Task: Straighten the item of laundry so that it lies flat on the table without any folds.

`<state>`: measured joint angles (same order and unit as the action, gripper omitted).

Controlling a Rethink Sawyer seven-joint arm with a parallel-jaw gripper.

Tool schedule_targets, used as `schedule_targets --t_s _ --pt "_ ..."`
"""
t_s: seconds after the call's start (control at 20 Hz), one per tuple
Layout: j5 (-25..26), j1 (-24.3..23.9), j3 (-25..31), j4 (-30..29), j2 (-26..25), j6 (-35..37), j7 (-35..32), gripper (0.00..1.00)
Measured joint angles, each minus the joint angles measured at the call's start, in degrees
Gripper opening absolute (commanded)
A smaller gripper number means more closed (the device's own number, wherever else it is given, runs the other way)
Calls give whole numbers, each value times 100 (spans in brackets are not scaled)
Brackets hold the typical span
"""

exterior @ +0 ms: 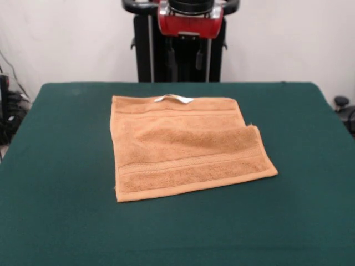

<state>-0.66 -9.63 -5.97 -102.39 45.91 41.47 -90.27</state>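
The orange-tan towel (pixel 183 147) lies spread near the middle of the dark green table (pixel 55 177). Its far edge carries a small white tag loop (pixel 174 98). A woven border band (pixel 188 164) runs across near its front edge. The towel is mostly flat. At its right side, a flap (pixel 250 137) looks folded over, which leaves a step in the right outline. The red and black arm (pixel 189 16) is drawn back at the top above the pedestal. The gripper shows in the front view.
The black pedestal (pixel 177 61) stands behind the table's far edge. Cables and gear (pixel 8 105) sit off the table's left side. A dark object (pixel 342 103) sits off the right side. Green tabletop surrounds the towel on all sides.
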Motion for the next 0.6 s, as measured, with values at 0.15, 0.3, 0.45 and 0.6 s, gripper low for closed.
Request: schedule_targets --t_s 0.15,0.3,0.45,0.6 --pt "-23 4 -7 2 -36 -93 0 100" --pt "-58 73 -79 4 -166 -174 0 100" --pt "-67 246 -165 5 -284 -174 -15 100" --pt "-117 454 -214 7 -355 -174 -51 100"
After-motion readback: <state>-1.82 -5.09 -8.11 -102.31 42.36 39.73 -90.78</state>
